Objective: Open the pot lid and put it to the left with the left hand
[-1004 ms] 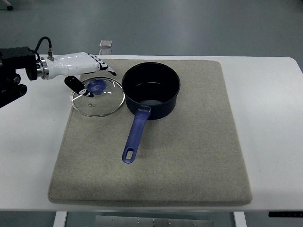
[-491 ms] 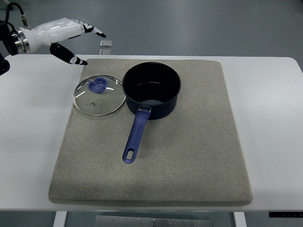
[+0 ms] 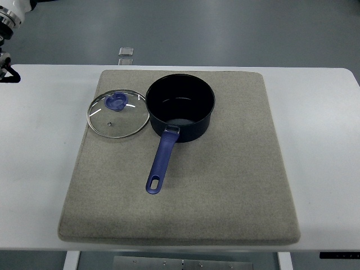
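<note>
Lying beside pot: lid, fingers unseen.

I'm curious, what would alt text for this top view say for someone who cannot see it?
A dark blue pot stands open on a grey mat, its blue handle toward the camera, and its glass lid lies flat on the mat just to its left. Only part of the robot's left arm shows, top left.

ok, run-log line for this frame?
lid: flat on mat, left of pot | pot: open | left arm: top-left corner | right: not in view
</note>
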### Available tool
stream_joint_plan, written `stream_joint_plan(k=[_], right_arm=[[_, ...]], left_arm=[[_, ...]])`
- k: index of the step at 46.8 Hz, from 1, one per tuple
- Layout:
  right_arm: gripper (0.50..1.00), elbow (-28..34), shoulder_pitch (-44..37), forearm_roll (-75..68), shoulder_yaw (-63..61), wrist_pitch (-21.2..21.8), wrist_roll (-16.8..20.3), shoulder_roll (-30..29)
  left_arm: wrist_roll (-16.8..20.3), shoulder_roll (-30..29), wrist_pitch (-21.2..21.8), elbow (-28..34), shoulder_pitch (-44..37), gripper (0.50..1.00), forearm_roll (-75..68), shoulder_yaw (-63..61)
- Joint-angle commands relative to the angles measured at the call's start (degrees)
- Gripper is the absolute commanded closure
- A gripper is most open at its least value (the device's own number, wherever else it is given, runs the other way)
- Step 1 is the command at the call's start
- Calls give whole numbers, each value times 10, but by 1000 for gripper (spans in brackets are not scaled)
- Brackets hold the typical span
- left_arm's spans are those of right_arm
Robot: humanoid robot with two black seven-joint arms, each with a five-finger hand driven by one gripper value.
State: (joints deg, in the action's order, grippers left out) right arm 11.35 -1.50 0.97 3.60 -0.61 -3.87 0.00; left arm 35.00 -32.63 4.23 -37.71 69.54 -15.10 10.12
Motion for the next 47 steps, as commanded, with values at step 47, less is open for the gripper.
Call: stream_joint_plan(k=[47], right_arm=[[583,-1,0,0,0,0,0,0]], left_arm=[[0,232,-49,270,-80,699,112,112]])
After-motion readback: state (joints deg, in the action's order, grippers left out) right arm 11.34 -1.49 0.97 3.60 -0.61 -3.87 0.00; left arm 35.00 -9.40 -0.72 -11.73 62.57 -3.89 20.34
